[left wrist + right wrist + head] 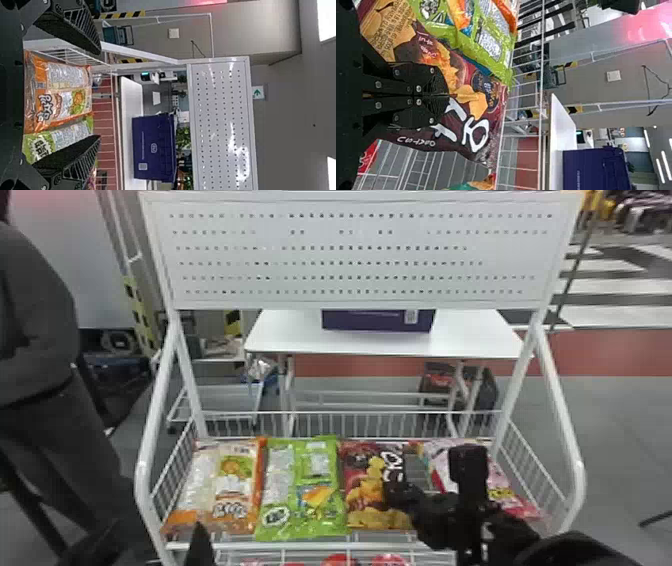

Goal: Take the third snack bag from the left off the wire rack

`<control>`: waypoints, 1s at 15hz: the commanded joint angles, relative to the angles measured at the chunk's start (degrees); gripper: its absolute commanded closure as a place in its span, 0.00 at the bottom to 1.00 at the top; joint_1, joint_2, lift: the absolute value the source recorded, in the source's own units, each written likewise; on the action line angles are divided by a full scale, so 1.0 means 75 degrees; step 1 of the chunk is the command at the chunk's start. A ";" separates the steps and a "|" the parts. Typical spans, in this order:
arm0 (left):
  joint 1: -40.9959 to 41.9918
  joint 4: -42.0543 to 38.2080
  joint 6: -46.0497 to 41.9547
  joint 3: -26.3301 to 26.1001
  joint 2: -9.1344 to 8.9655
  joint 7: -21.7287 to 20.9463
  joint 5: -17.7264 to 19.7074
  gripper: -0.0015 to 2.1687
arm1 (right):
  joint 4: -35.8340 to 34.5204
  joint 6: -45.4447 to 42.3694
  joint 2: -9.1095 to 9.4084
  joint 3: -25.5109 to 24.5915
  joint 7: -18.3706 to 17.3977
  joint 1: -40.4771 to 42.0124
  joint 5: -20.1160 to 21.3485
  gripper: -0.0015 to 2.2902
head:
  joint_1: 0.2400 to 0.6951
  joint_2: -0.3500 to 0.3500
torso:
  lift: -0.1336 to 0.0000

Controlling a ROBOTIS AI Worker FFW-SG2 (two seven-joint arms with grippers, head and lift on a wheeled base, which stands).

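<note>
Four snack bags lie side by side in the white wire rack (pixel 145 470): an orange bag (pixel 220 485), a green bag (pixel 300 490), a dark red chip bag (pixel 367 485) third from the left, and a pink bag (pixel 500 490). My right gripper (pixel 397 492) is low at the dark red bag's right edge. In the right wrist view its fingers (pixel 427 85) are pressed together on that dark red bag (pixel 470 114), beside the green bag (pixel 470 27). My left gripper (pixel 200 545) sits at the rack's front edge, open (pixel 99 95), facing the orange bag (pixel 55 95).
A white pegboard panel (pixel 350 250) rises behind the rack. Beyond it is a white table (pixel 465 340) carrying a dark blue box (pixel 377 320). A person in dark clothes (pixel 40 365) stands to the left. Red packets (pixel 360 561) show on a lower shelf.
</note>
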 commanded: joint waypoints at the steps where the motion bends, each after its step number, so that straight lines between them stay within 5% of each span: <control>1: -0.0011 -0.0010 -0.0007 -0.0009 0.0008 0.0001 0.0000 0.06 | -0.0664 0.0014 -0.0065 -0.0027 -0.0072 0.0319 -0.0011 0.97 | 0.57 0.50 | 1.00; 8: -0.0011 -0.0081 -0.0007 -0.0009 0.0043 0.0001 0.0012 0.06 | -0.3089 0.0202 -0.0628 -0.0719 -0.0904 0.1632 0.0024 0.97 | 0.57 0.50 | 1.00; 15: 0.0024 -0.0139 -0.0007 0.0014 0.0043 0.0001 0.0012 0.06 | -0.5257 -0.0009 -0.0827 -0.2910 -0.0716 0.4245 -0.0187 0.97 | 0.57 0.50 | 1.00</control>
